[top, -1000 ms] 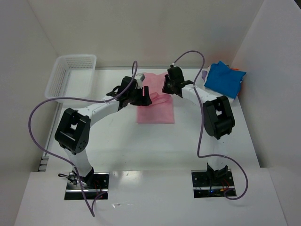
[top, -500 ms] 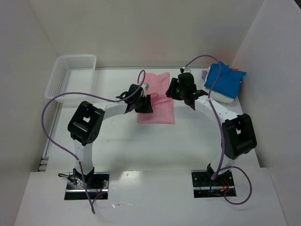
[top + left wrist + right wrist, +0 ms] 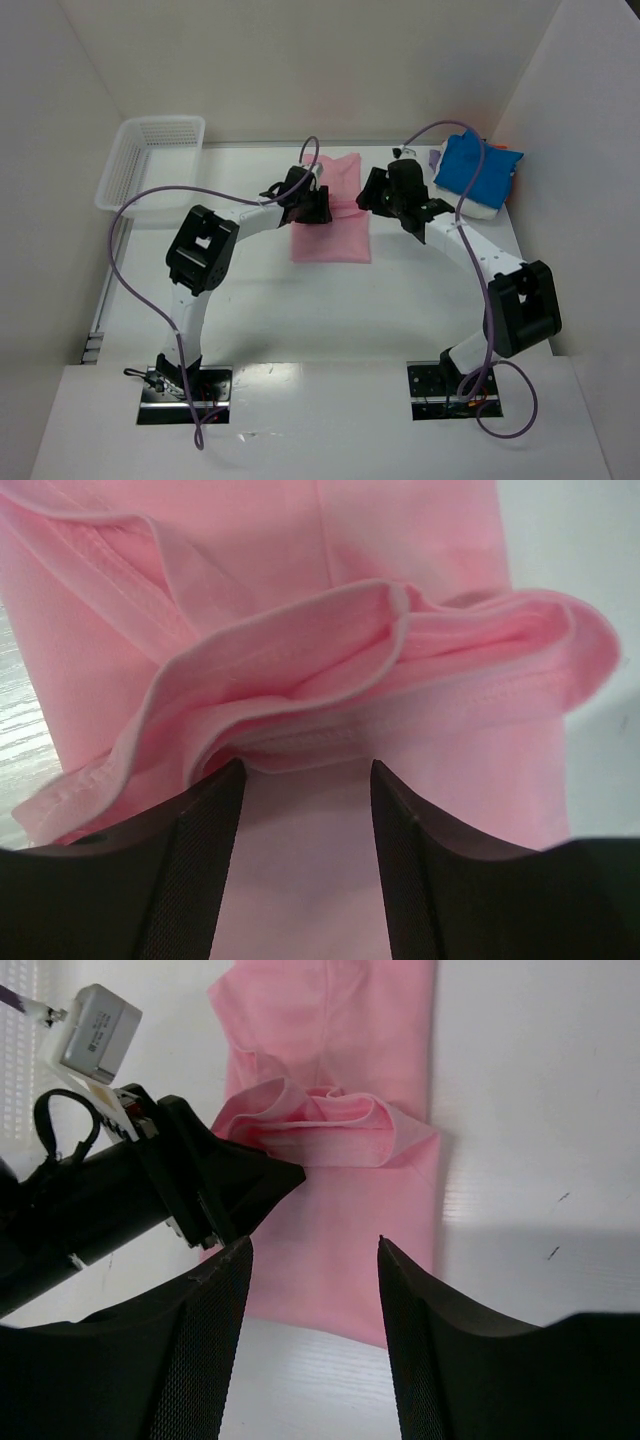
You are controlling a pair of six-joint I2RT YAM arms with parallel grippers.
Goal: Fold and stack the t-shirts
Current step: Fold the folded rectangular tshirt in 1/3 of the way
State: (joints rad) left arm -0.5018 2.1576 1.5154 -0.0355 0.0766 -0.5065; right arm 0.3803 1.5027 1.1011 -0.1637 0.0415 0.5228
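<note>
Pink shirt (image 3: pixel 331 232) at frame centre: a folded rectangle crossed by a bunched ridge of loose cloth. Left gripper (image 3: pixel 312 208) and right gripper (image 3: pixel 372 195) flank the ridge, fingers parted, holding nothing; blue shirt (image 3: pixel 478 168) lies upper right.

Bright, even light — soft grey shadow on the table (image 3: pixel 540 1110) beside the pink t-shirt (image 3: pixel 340 1220); overhead view slightly soft

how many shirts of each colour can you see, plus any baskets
pink shirt: 1
blue shirt: 1
white shirt: 1
lavender shirt: 1 (only a sliver shows)
mesh basket: 1
total: 5
</note>
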